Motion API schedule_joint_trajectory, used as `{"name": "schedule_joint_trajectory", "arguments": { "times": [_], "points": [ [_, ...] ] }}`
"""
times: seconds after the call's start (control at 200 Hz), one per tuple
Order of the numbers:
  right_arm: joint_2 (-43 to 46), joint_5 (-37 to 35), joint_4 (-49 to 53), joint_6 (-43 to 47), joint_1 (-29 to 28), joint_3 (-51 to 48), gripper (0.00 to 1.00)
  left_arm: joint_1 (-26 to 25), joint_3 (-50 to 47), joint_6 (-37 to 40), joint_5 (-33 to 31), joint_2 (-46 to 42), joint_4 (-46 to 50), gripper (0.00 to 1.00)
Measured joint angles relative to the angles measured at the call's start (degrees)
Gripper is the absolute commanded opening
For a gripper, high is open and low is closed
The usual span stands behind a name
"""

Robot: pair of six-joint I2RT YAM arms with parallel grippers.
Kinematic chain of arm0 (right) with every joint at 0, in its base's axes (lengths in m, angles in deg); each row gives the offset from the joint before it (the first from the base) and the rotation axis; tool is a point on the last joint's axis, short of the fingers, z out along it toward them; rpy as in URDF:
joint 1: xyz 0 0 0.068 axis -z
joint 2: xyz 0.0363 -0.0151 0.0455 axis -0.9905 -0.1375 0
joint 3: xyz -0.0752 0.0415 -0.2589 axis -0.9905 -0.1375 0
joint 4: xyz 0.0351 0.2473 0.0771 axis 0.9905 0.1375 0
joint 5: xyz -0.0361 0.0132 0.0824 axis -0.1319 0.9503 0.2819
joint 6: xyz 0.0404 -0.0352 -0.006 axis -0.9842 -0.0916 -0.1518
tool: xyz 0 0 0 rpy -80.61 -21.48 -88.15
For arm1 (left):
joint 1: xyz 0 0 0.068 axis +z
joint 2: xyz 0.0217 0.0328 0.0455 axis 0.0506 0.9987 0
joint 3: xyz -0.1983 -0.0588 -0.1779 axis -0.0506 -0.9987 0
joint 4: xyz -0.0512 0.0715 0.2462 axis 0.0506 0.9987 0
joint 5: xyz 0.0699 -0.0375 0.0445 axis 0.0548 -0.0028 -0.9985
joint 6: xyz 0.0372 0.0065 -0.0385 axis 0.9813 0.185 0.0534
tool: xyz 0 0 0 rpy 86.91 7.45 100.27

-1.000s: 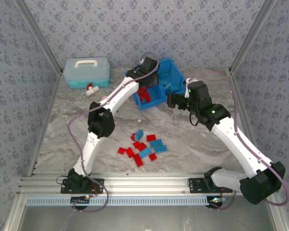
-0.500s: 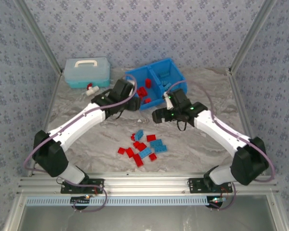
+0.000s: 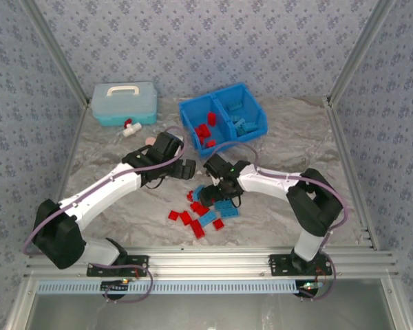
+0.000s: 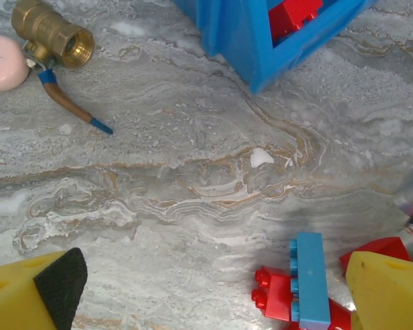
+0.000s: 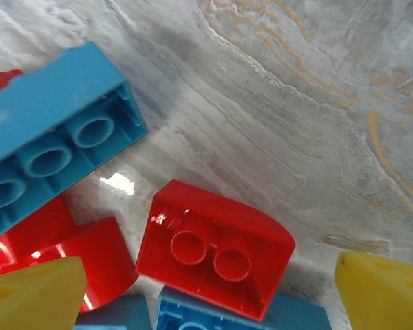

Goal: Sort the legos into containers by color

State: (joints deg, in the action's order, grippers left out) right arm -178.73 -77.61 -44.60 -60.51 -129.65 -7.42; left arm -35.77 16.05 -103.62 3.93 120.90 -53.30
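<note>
Cropped and covered pieces

Ahead of the left gripper (image 4: 210,295), the blue bin (image 4: 248,48) and pink disc (image 4: 1,62) run off frame; a red brick (image 4: 375,246) sits half behind one finger (image 4: 392,292). Below the right gripper (image 5: 210,302), a light blue brick (image 5: 48,148) and a blue brick (image 5: 227,322) are cut by the edges; from above it covers part of the pile (image 3: 199,216).

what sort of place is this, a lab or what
Probably a robot test cell, not a home: left arm and right arm bolted to an aluminium rail, patterned walls closing in a marble-look table, and sorting props, legos and a blue bin.
</note>
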Motion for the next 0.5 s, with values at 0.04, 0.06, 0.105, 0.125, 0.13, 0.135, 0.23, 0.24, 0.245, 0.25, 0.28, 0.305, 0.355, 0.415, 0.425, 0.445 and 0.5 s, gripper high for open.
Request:
{"name": "schedule_joint_trajectory", "arguments": {
  "times": [0.04, 0.06, 0.105, 0.125, 0.13, 0.135, 0.23, 0.24, 0.245, 0.25, 0.28, 0.305, 0.355, 0.415, 0.425, 0.445, 0.5],
  "points": [
    [-0.81, -0.63, 0.04, -0.48, -0.33, 0.24, 0.82, 0.04, 0.00, 0.00, -0.02, 0.00, -0.04, 0.99],
    [-1.33, -0.96, 0.04, -0.33, -0.50, 0.44, 0.79, 0.04, 0.00, 0.00, -0.02, 0.00, -0.04, 0.99],
    [-2.38, -1.51, 0.00, -1.01, -0.90, 1.01, 0.72, 0.04, 0.00, -0.02, -0.02, 0.00, -0.04, 0.99],
    [-2.97, -1.90, -0.09, -0.72, -1.14, 1.25, 0.69, 0.04, 0.00, -0.02, -0.04, 0.00, -0.07, 0.99],
    [-3.06, -1.90, -0.11, -0.90, -1.16, 1.29, 0.69, 0.04, 0.00, -0.02, -0.02, 0.00, -0.07, 0.99],
    [-3.15, -1.92, -0.11, -1.11, -1.20, 1.31, 0.68, 0.04, 0.00, -0.02, -0.02, 0.00, -0.09, 0.99],
    [-3.98, -3.96, 0.15, -1.42, -1.81, 1.97, 0.57, 0.04, -0.07, -0.07, -0.02, -0.02, -0.50, 0.99],
    [-4.02, -4.02, 0.11, -1.64, -1.84, 2.03, 0.56, 0.04, -0.07, -0.07, -0.02, -0.02, -0.55, 0.99],
    [-4.09, -4.02, 0.11, -1.51, -1.86, 2.10, 0.55, 0.04, -0.07, -0.07, -0.02, -0.02, -0.57, 0.99],
    [-4.11, -4.02, 0.11, -1.46, -1.86, 2.12, 0.55, 0.04, -0.09, -0.07, -0.04, -0.04, -0.61, 0.99],
    [-4.33, -4.17, 0.04, -1.79, -1.97, 2.38, 0.52, 0.04, -0.22, -0.07, -0.02, -0.11, -0.90, 0.99],
    [-4.48, -4.26, -0.09, -2.10, -2.01, 2.58, 0.49, 0.04, -0.37, -0.09, -0.07, -0.24, -1.05, 0.99],
    [-4.66, -4.61, -0.31, -2.21, -2.19, 2.95, 0.44, 0.04, -0.74, -0.09, -0.07, -0.55, -1.16, 0.99],
    [-4.63, -5.25, -0.42, -2.82, -2.32, 3.15, 0.41, 0.04, -1.14, -0.11, -0.11, -0.98, -1.18, 0.99],
    [-4.61, -5.44, -0.42, -2.89, -2.36, 3.15, 0.41, 0.04, -1.18, -0.11, -0.11, -1.11, -1.16, 0.99],
    [-4.59, -5.64, -0.44, -3.06, -2.36, 3.15, 0.41, 0.04, -1.29, -0.11, -0.11, -1.27, -1.20, 0.99],
    [-4.11, -6.40, -0.31, -3.34, -2.36, 3.15, 0.41, 0.04, -1.68, -0.11, -0.11, -2.03, -1.46, 0.99]
  ]
}}
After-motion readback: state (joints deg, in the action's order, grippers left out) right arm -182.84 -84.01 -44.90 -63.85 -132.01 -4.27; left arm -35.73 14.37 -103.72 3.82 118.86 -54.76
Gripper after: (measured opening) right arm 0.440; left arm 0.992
